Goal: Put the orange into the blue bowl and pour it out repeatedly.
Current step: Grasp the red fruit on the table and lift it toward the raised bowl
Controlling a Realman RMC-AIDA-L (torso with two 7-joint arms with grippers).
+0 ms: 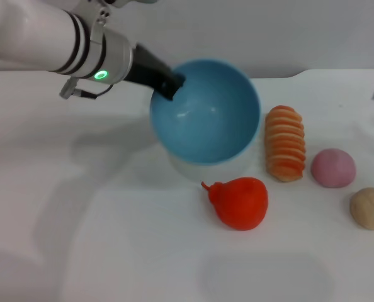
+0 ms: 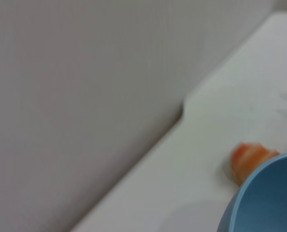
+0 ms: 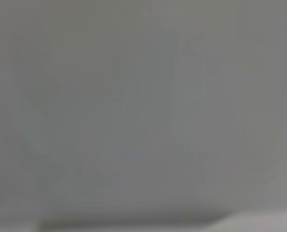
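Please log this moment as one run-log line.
left claw: holds blue bowl tilted, empty | orange: on table, beside bowl | right arm: moving, edge of view

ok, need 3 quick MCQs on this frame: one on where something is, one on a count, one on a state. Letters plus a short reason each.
1. Where is the orange?
A. inside the blue bowl
B. on the table in front of the bowl
C. in the right gripper

2. How many food items lie on the table?
A. two
B. four
C. six

3. How is the blue bowl?
A. flat and upright
B. upside down on the table
C. tipped, held at its rim by the left gripper

Answers: 1 B, the orange rests on bare table below the bowl. 2 B, orange, striped loaf, pink bun, tan bun. 3 C, the empty inside faces the head camera and the gripper clamps the rim.
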